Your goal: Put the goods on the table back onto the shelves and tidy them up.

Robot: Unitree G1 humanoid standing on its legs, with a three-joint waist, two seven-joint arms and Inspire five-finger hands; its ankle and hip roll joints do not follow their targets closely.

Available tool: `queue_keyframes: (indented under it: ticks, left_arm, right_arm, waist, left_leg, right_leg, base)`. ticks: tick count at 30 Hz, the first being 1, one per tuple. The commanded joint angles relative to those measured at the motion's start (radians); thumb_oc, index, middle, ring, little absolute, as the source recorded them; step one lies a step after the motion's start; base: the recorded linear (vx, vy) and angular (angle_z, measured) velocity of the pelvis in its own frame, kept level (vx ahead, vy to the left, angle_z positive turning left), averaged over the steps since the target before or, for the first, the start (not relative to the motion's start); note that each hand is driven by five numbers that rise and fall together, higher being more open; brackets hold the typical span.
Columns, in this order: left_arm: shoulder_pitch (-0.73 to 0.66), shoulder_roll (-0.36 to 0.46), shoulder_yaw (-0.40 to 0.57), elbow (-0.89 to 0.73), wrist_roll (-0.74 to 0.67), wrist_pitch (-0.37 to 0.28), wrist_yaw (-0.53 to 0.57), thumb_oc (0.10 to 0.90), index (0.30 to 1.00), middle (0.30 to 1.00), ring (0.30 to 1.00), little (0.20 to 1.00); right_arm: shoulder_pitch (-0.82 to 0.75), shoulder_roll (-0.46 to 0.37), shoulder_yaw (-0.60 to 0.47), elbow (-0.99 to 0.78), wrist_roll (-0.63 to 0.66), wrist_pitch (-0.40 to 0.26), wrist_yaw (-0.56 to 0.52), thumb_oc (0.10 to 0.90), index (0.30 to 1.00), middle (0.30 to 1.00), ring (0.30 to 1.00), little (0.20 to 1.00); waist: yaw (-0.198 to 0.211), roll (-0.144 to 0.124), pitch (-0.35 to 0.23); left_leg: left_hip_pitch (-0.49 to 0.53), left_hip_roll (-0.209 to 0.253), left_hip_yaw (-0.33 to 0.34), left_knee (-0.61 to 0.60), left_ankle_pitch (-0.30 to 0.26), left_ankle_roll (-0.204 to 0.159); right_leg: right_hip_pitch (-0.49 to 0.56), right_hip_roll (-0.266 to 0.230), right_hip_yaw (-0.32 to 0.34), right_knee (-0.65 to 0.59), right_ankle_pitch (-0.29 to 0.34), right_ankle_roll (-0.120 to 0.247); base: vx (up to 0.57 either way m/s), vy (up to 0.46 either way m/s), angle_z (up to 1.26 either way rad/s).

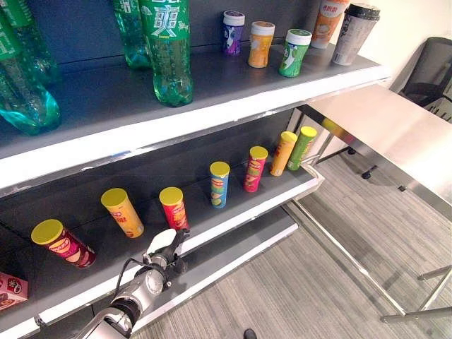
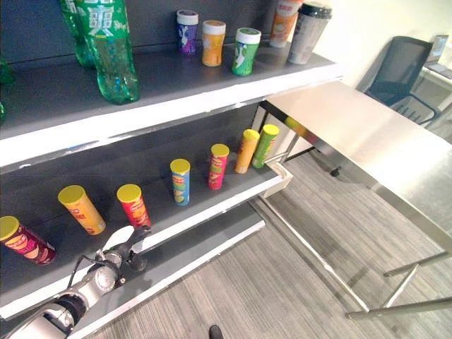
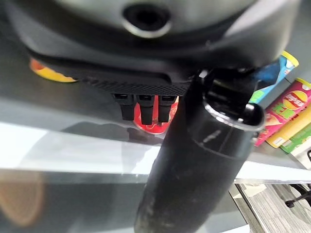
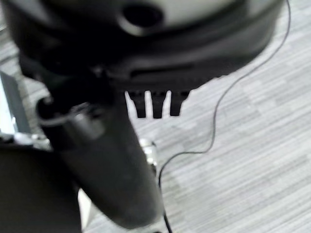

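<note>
The goods were already on the shelves: seven chip cans stood on the lower shelf (image 1: 233, 212), and the steel table (image 1: 395, 127) was bare. The left hand (image 1: 164, 248), fingers straight and holding nothing, was just before the red can (image 1: 173, 207); a careless push could topple it. The right hand's (image 4: 155, 104) fingers looked relaxed above the floor, only their tips visible.

The upper shelf (image 1: 212, 106) carries bottles (image 1: 168, 49) at the left and cups (image 1: 294, 51) at the right. The lower shelf (image 1: 233, 212) carries a row of canisters (image 1: 219, 183). The left hand (image 1: 164, 248) sits at its front edge, before one canister (image 1: 174, 207). The table (image 1: 395, 131) stands right of the shelves, with a chair (image 1: 432, 74) behind it.
</note>
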Motion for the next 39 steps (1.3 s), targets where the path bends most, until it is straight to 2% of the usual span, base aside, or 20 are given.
queue_keyframes:
  ticks: [1, 10, 23, 31, 35, 39]
  left_arm:
    - [-0.194, 0.021, 0.047, 0.040, -0.033, -0.035, 0.094, 0.800, 0.900, 0.900, 0.900, 0.900]
    - [-0.229, 0.020, 0.057, 0.088, -0.058, -0.029, 0.112, 0.800, 0.900, 0.900, 0.900, 0.900]
    - [-0.251, 0.048, 0.072, 0.124, -0.050, -0.018, 0.141, 0.800, 0.900, 0.900, 0.900, 0.900]
    - [-0.272, 0.068, 0.072, 0.137, -0.046, -0.009, 0.144, 0.800, 0.900, 0.900, 0.900, 0.900]
    - [-0.280, 0.064, 0.081, 0.136, -0.051, 0.001, 0.146, 0.800, 0.900, 0.900, 0.900, 0.900]
    - [-0.269, 0.053, 0.078, 0.124, -0.047, 0.002, 0.150, 0.800, 0.900, 0.900, 0.900, 0.900]
  right_arm:
    - [0.034, -0.038, 0.026, -0.064, 0.037, -0.021, -0.022, 0.800, 0.900, 0.900, 0.900, 0.900]
    - [0.039, -0.054, 0.052, -0.111, 0.020, -0.029, -0.025, 0.800, 0.900, 0.900, 0.900, 0.900]
    - [0.105, -0.083, 0.074, -0.235, 0.031, -0.044, 0.001, 0.800, 0.900, 0.900, 0.900, 0.900]
    - [0.155, -0.122, 0.084, -0.397, 0.042, -0.048, 0.034, 0.800, 0.900, 0.900, 0.900, 0.900]
    - [0.222, -0.172, 0.088, -0.614, 0.051, -0.042, 0.078, 0.800, 0.900, 0.900, 0.900, 0.900]
    - [0.247, -0.184, 0.086, -0.664, 0.058, -0.037, 0.088, 0.800, 0.900, 0.900, 0.900, 0.900]
  waist:
    - [0.023, -0.008, 0.015]
    - [0.016, -0.007, 0.023]
    - [0.021, -0.020, 0.024]
    - [0.018, -0.028, 0.027]
    - [0.023, -0.033, 0.031]
    - [0.029, -0.032, 0.034]
  left_leg:
    - [0.014, 0.033, -0.050, 0.030, -0.065, -0.025]
    - [0.005, 0.036, -0.049, 0.026, -0.060, -0.027]
    - [-0.003, 0.049, -0.056, 0.025, -0.054, -0.035]
    - [-0.007, 0.053, -0.063, 0.024, -0.051, -0.040]
    - [-0.010, 0.053, -0.069, 0.025, -0.050, -0.041]
    - [-0.010, 0.052, -0.074, 0.026, -0.050, -0.041]
  right_leg:
    - [-0.065, -0.066, 0.020, 0.060, 0.002, 0.104]
    - [-0.081, -0.064, 0.022, 0.059, 0.003, 0.101]
    - [-0.086, -0.055, 0.009, 0.059, -0.001, 0.097]
    - [-0.087, -0.056, 0.000, 0.056, 0.000, 0.098]
    - [-0.084, -0.058, -0.009, 0.055, 0.000, 0.099]
    - [-0.081, -0.060, -0.017, 0.056, -0.002, 0.098]
  base:
    - [0.00, -0.015, -0.11]
    - [0.00, -0.008, -0.02]
    - [0.00, -0.006, -0.01]
    - [0.00, 0.000, 0.00]
    - [0.00, -0.005, 0.02]
    - [0.00, -0.003, 0.02]
